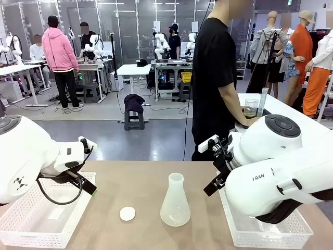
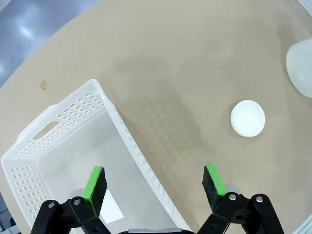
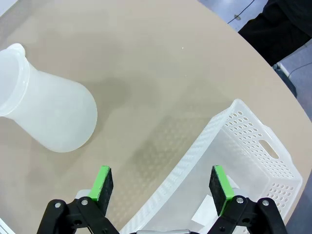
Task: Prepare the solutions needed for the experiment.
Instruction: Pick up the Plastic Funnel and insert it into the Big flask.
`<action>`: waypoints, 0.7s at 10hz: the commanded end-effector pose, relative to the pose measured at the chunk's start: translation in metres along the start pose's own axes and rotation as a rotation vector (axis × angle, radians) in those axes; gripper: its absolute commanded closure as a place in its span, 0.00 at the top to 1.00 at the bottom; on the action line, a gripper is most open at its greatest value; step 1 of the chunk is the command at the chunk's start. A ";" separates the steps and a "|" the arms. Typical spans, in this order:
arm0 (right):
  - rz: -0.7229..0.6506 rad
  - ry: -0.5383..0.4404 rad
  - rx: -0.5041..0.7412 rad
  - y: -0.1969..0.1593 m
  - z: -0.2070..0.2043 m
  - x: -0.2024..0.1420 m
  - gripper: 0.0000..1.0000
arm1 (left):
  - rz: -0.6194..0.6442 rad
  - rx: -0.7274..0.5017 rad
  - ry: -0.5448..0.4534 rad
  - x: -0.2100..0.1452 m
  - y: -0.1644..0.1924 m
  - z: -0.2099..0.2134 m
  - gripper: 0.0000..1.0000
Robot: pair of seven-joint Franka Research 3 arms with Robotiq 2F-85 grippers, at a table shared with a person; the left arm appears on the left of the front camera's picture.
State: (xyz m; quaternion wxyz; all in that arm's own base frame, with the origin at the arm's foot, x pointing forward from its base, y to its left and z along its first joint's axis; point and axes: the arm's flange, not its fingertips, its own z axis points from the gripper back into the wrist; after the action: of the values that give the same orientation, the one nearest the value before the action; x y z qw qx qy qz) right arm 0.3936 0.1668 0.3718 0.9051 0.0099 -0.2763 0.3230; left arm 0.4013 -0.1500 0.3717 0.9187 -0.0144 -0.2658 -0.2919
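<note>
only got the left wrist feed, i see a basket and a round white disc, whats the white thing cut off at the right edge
Observer: That is the flask, standing upright mid-table, to the right of the disc and apart from it.
Operator: anything in it
Observer: Its wall is too frosted to tell, but the mouth is open, with no stopper on it.
Operator: wheres the right gripper
Observer: The right gripper is open, hovering over the edge of a second basket at the table's right side.
</note>
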 end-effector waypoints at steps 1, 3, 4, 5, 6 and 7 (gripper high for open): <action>-0.002 0.000 0.000 0.000 0.000 0.000 1.00 | 0.000 0.000 0.000 0.000 0.000 0.000 1.00; -0.002 0.000 0.000 0.000 0.000 0.000 1.00 | 0.000 0.000 0.000 0.000 0.000 0.000 1.00; -0.002 0.000 0.000 0.000 0.000 0.000 1.00 | 0.000 0.000 0.000 0.000 0.000 0.000 1.00; -0.002 0.000 0.000 0.000 0.000 0.000 1.00 | 0.000 0.000 0.000 0.000 0.000 0.000 1.00; -0.002 0.000 0.000 0.000 0.000 0.000 1.00 | 0.000 0.000 0.000 0.000 0.000 0.000 1.00; 0.000 0.000 0.000 0.000 0.000 0.000 1.00 | 0.000 0.000 0.000 0.000 0.000 0.000 1.00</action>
State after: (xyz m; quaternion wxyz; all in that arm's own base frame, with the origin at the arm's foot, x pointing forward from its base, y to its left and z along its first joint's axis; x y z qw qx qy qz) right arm 0.3936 0.1668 0.3718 0.9051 0.0099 -0.2763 0.3231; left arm 0.4013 -0.1500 0.3717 0.9187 -0.0144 -0.2658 -0.2919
